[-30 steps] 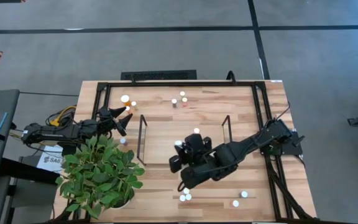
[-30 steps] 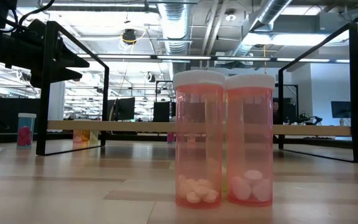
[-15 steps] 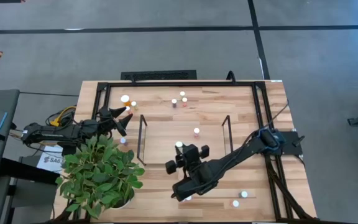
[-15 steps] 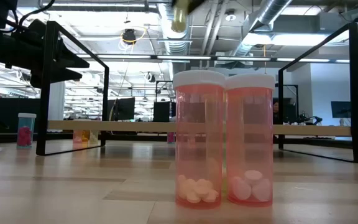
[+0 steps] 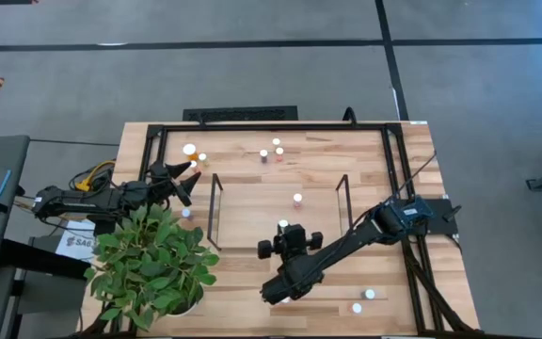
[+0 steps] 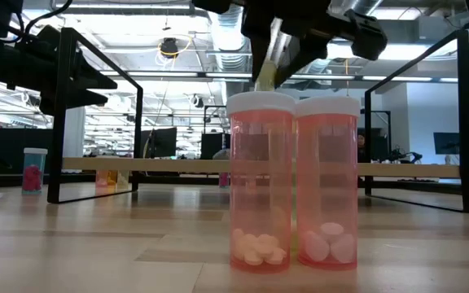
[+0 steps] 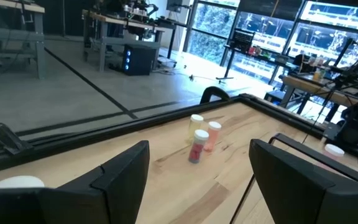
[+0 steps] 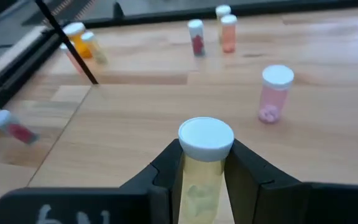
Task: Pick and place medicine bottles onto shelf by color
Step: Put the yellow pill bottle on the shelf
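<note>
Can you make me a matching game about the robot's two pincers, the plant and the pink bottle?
Things:
1. right pincer
2. left pincer
3. pink bottle
4. plant

States:
a. open, holding nothing
b. standing on the shelf
c. shut on a yellow bottle
d. green and leafy

Pairs: 1-c, 2-a, 3-b, 4-d
</note>
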Robot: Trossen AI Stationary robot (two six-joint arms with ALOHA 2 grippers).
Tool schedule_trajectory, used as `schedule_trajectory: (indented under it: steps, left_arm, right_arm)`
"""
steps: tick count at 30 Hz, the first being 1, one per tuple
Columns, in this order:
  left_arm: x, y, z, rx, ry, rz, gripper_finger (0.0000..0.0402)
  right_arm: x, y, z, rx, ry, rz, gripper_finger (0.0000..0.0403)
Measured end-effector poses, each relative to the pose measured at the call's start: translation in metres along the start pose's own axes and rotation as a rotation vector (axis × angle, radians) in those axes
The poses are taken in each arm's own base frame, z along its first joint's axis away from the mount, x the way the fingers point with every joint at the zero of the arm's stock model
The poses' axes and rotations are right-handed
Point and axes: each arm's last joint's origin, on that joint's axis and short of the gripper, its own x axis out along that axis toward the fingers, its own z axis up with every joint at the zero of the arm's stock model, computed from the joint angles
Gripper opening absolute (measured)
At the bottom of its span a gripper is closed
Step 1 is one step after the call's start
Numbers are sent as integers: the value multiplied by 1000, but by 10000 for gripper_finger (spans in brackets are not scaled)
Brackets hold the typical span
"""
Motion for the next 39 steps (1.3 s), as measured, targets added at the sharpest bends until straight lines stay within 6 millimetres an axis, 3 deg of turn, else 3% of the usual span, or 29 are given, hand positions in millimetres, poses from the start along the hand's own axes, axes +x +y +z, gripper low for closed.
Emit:
schedule_trajectory:
  steps: [13, 21, 29, 39]
  left_arm:
    - [0, 0, 0, 0, 0, 0, 265]
    - [0, 0, 0, 0, 0, 0, 265]
    - [0, 0, 0, 0, 0, 0, 265]
    - [0, 0, 0, 0, 0, 0, 265]
  right_arm:
    - [40, 6, 17, 84, 155, -169, 108]
    - [51, 7, 23, 112, 150, -197, 108]
    - [75, 6, -11, 41, 36, -225, 108]
    - [82, 7, -10, 38, -10, -208, 108]
